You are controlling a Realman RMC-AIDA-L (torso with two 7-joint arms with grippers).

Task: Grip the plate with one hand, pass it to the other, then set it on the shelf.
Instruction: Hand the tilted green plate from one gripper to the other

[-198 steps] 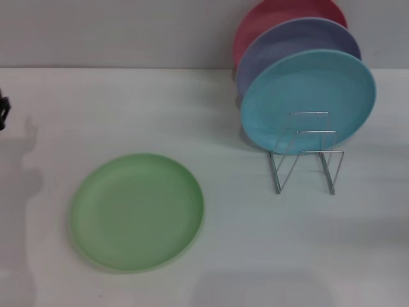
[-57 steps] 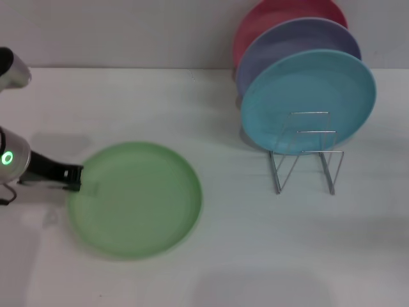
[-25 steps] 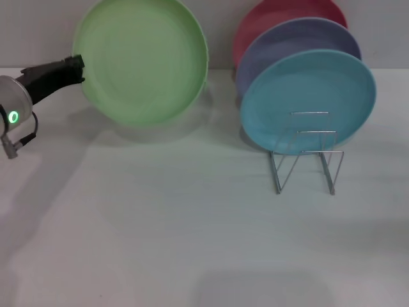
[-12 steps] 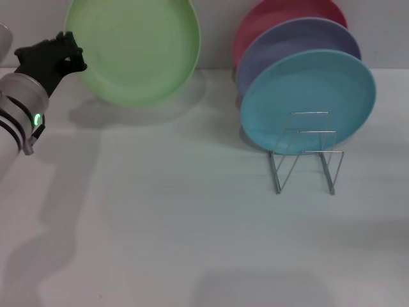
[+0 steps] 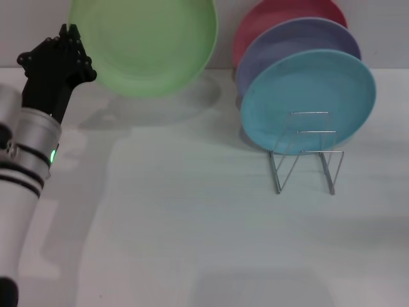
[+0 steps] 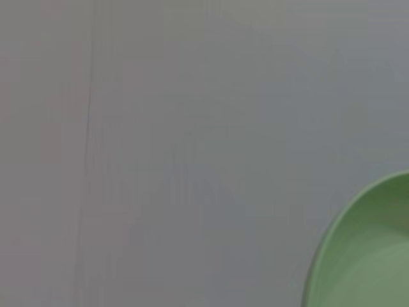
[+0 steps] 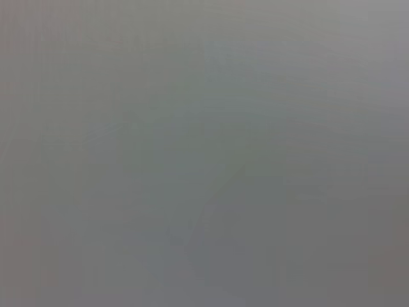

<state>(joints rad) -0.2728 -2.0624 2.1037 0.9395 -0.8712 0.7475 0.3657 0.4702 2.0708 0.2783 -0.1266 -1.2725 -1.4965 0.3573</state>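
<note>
A: Head view status?
B: Left gripper (image 5: 71,39), upper left of frame, is clamped on the plate (image 5: 144,45) rim, holding it raised and tilted, likely for handover. The shelf (image 5: 305,152) sits centre right.
A: Wrist views?
B: Left wrist view: plate (image 6: 370,256) edge at lower right. Right gripper: unseen.

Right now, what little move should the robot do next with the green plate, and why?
Probably hold the light-green plate steady in the left gripper while the right arm comes in to take its free edge. The right gripper is nowhere in sight, and the wire rack stands far to the right.
</note>
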